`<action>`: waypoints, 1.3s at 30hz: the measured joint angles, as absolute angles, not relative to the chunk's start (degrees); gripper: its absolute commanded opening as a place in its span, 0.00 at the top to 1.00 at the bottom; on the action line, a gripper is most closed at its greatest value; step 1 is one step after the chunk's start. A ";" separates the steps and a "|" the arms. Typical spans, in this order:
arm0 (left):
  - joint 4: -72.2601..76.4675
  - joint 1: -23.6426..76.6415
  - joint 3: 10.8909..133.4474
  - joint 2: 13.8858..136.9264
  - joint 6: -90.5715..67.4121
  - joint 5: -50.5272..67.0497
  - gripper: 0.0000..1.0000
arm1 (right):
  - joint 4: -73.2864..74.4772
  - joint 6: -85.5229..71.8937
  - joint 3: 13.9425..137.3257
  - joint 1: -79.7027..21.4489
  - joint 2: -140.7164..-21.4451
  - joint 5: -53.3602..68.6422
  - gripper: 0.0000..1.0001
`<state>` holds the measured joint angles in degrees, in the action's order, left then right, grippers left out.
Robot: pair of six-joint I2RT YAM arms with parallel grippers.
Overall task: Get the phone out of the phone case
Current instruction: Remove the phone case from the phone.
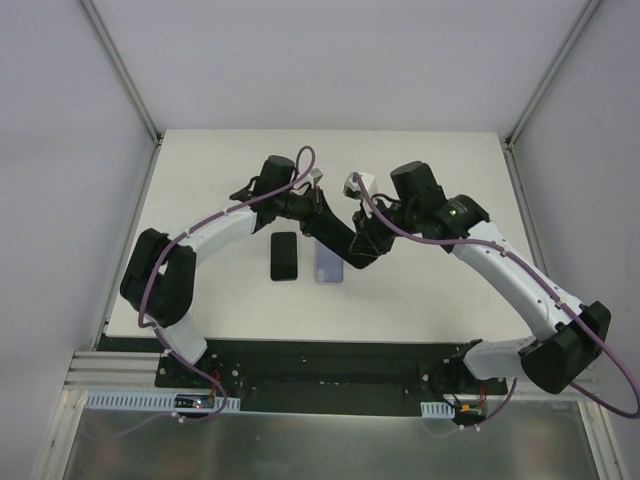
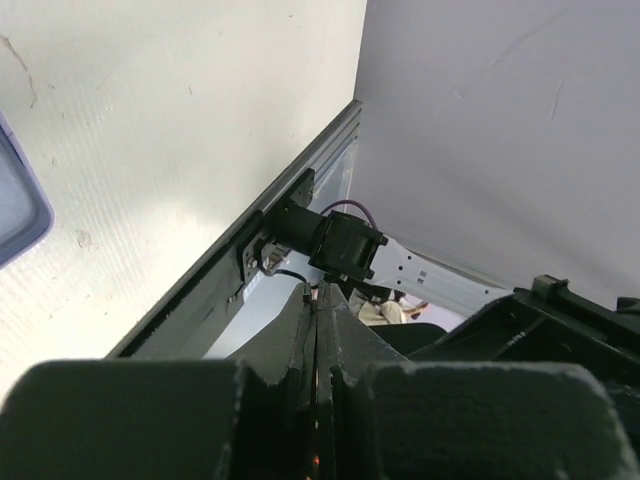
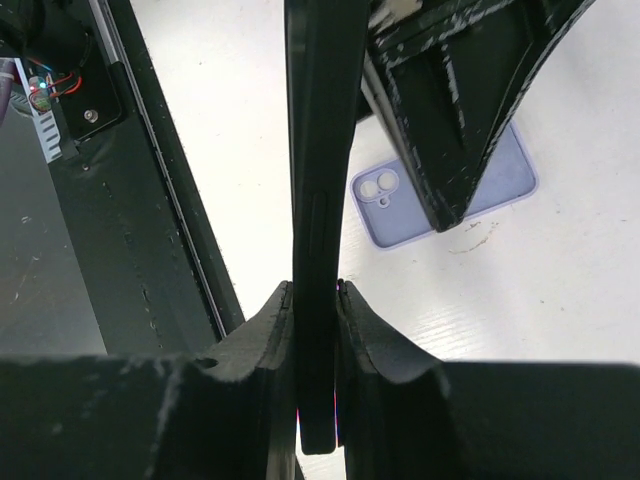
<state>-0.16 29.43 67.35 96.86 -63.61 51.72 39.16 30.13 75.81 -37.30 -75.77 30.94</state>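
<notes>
From the top external view, both arms reach in over the white counter (image 1: 200, 200) and their tips meet near its middle. A black rectangular phone (image 1: 284, 256) lies flat on the counter. Just to its right, across a narrow strip of bare surface, lies the lavender phone case (image 1: 328, 266), also flat. The left end effector (image 1: 338, 243) and right end effector (image 1: 362, 250) hang close together near the case. Their jaws cannot be read from this height.

In the left wrist view, the left end effector (image 2: 316, 300) is clenched, its two dark fingers pressed together with nothing between them. A rounded corner of the lavender phone case (image 2: 18, 205) shows at the left edge, resting on the counter (image 2: 150, 100). A dark metal rail (image 2: 215, 285) runs along the counter's border.

In the right wrist view, the right end effector (image 3: 315, 295) is grasping a thin black slab (image 3: 322, 150) seen edge-on, which runs up between its fingers to the top of the picture. Whether this slab is a phone cannot be told. To its right the lavender phone case (image 3: 400, 222) lies on the counter with its camera cut-outs showing. The scuffed black left end effector (image 3: 448, 200) hangs in front of it.
</notes>
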 measured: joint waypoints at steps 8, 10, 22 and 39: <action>-5.13 22.39 70.67 94.21 -47.81 53.95 0.44 | 38.87 29.47 74.87 -33.98 -74.85 36.01 1.00; -7.09 19.92 71.75 93.08 -42.19 56.29 0.35 | 38.85 28.95 74.87 -32.34 -74.48 38.74 1.00; -38.74 19.59 78.48 78.72 10.68 61.45 0.09 | 47.66 31.00 77.14 -28.80 -74.26 51.11 1.00; -49.32 34.15 86.37 80.79 26.63 56.36 0.55 | 52.05 32.62 80.27 -28.80 -75.22 56.86 1.00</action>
